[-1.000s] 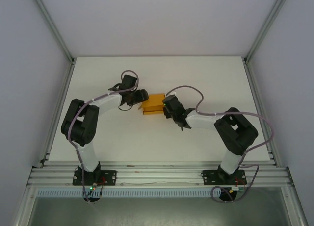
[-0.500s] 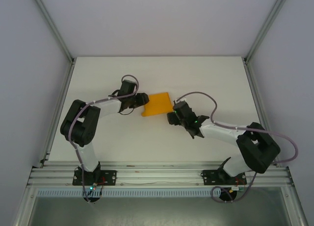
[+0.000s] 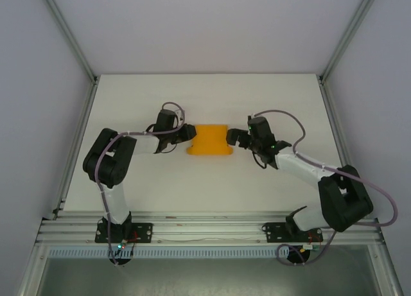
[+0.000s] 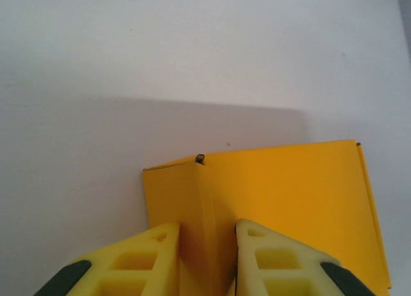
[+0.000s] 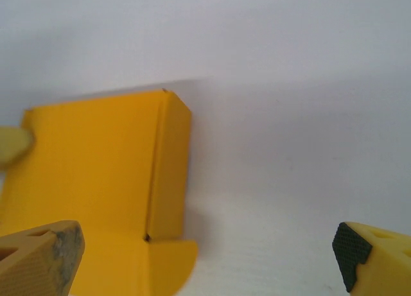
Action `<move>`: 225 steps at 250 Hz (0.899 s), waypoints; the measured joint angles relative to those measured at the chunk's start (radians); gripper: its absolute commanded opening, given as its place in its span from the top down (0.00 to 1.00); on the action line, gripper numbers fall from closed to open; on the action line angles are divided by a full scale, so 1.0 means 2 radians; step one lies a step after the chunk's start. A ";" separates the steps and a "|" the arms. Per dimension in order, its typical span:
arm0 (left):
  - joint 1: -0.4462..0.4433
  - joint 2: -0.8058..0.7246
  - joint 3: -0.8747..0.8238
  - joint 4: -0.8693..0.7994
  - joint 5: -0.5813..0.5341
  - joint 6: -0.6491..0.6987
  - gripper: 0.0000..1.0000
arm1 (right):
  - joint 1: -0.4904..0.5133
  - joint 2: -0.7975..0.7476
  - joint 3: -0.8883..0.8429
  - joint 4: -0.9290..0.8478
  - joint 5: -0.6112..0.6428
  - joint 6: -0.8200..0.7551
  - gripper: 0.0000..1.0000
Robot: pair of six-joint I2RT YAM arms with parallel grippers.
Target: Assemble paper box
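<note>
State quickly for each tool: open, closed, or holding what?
Left tool: closed on the paper box, pinching a raised fold.
Right tool: wide open, holding nothing.

An orange-yellow paper box (image 3: 209, 140) lies low near the middle of the white worktop (image 3: 270, 97). The left gripper (image 3: 187, 133) meets its left end (both arms reach inward), and the right gripper (image 3: 234, 138) sits just beside its right end.

Bright diffuse overhead light; soft grey shadows beside paper box (image 4: 289, 206) in wrist views; close foreground slightly soft.
</note>
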 measured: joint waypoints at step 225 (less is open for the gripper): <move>0.044 0.025 -0.049 0.139 0.082 -0.058 0.85 | -0.034 0.243 0.092 0.174 -0.319 0.208 0.44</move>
